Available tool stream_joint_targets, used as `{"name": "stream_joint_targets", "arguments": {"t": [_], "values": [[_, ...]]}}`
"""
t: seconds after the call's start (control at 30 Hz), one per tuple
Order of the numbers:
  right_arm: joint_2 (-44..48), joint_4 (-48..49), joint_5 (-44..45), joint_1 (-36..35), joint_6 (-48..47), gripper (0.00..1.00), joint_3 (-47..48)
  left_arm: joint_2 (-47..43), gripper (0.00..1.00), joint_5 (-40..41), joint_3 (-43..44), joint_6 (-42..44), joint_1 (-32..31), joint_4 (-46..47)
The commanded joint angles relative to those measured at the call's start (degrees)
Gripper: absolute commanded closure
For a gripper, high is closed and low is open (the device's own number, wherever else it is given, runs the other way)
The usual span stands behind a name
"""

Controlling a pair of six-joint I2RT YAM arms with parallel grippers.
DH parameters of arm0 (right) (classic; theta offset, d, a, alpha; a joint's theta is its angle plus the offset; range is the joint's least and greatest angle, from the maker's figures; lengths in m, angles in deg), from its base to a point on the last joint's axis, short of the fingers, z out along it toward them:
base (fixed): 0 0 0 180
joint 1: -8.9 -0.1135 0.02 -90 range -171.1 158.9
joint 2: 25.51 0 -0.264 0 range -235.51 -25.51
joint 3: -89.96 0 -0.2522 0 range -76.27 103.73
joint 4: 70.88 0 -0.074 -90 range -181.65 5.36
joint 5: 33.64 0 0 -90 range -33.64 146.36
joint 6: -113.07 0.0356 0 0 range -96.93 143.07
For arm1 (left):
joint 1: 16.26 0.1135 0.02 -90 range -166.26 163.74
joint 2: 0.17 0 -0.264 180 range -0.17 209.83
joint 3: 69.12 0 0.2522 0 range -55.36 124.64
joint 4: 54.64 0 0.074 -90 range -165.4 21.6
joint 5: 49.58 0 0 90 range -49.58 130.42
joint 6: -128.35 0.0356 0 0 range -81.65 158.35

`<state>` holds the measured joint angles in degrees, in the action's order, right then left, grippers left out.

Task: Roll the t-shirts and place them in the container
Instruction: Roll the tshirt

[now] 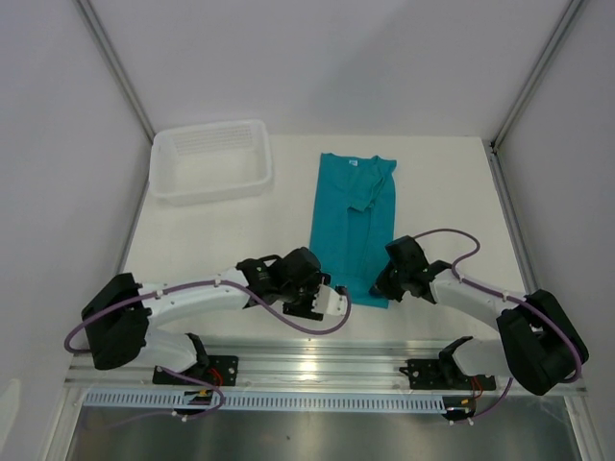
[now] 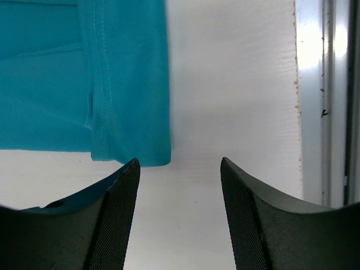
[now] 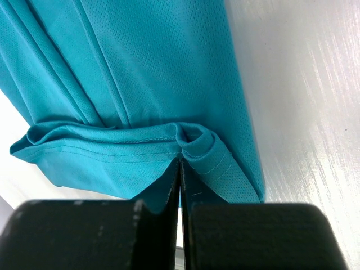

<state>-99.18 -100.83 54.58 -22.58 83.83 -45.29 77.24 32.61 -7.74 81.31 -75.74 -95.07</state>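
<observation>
The shirt (image 1: 351,226) lies flat on the table (image 1: 231,230), right of centre, folded lengthwise into a narrow strip. Its long axis runs from the near edge toward the back wall. The collar, with its white label (image 1: 352,163), points away from the arms, and the hem is the near end, just in front of both wrists. The right gripper (image 1: 381,286) sits at the hem's right corner. In the right wrist view its fingers (image 3: 157,225) are pinched together on the hem, which bunches into a small raised fold at their tips, while the rest of the shirt runs away in long lengthwise pleats. The left gripper (image 1: 336,296) is at the hem's left corner. In the left wrist view its fingers (image 2: 115,219) are spread apart over bare table and grasp nothing; the shirt's corner lies just beyond the left fingertip, with the rail (image 2: 329,112) at the right edge. A white basket (image 1: 211,188) stands at the far left, well apart from the shirt.
</observation>
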Motion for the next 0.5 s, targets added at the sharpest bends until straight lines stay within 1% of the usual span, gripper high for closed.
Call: {"name": "stream_joint_targets", "arguments": {"t": [0.0, 0.07, 0.17, 0.33, 0.47], "values": [[0.72, -0.6, 1.43, 0.28, -0.9, 0.97, 0.22, 2.74, 0.37, 0.87, 0.9, 7.57, 0.07, 2.33], [0.63, -0.69, 1.43, 0.28, -1.07, 0.98, 0.39, 3.71, 0.36, 1.31, 0.55, 10.81, 0.07, 2.85], [0.81, -0.6, 1.52, 0.28, -0.9, 0.98, 0.31, 5.47, 0.32, 2.36, 0.9, 12.75, -0.02, 4.96], [0.72, -0.78, 1.34, 0.28, -0.9, 0.98, 0.31, 8.54, 0.33, 1.57, 1.34, 16.45, 0.07, 6.46], [1.25, -1.13, 1.08, 0.28, -1.07, 0.98, 0.57, 14.16, 0.36, 3.85, 4.5, 17.33, 0.24, 6.63]]}}
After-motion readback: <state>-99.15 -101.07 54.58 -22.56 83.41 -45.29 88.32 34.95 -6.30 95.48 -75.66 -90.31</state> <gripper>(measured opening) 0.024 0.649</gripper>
